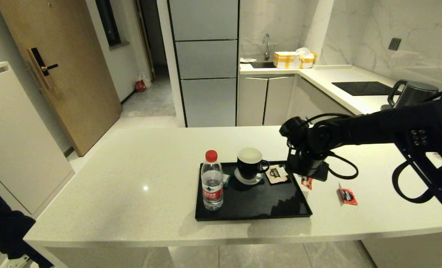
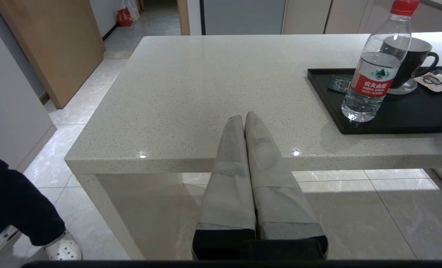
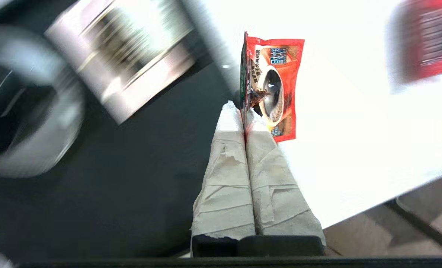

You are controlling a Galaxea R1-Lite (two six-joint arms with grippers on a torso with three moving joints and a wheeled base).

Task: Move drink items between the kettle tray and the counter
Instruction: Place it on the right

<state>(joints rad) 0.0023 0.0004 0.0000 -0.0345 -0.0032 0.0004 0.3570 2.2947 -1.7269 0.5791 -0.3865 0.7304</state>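
The right claw [image 3: 245,111] pinches a small shiny red sachet [image 3: 275,89] by the flat black tray [image 1: 250,203]. Next, set it on the white speckled worktop [image 1: 131,178]. The left claw [image 2: 243,121] is pressed together, parked.

Home kitchen: sink [image 1: 262,64], cooktop [image 1: 362,88], kettle [image 1: 410,95]

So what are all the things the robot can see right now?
Clear plastic water bottle with red cap: one, standing on the tray's left side.
Flat black rectangular tray: one, on the counter.
Off-white speckled stone counter: one, under everything.
Shiny red sachets: two; one pinched in the right claw at the tray's right edge, one lying on the counter further right.
Black mug with white inside: one, on the tray.
Pale packet: one, on the tray beside the mug.
Right claw: shut on a sachet.
Left claw: shut, empty, before the counter's edge.
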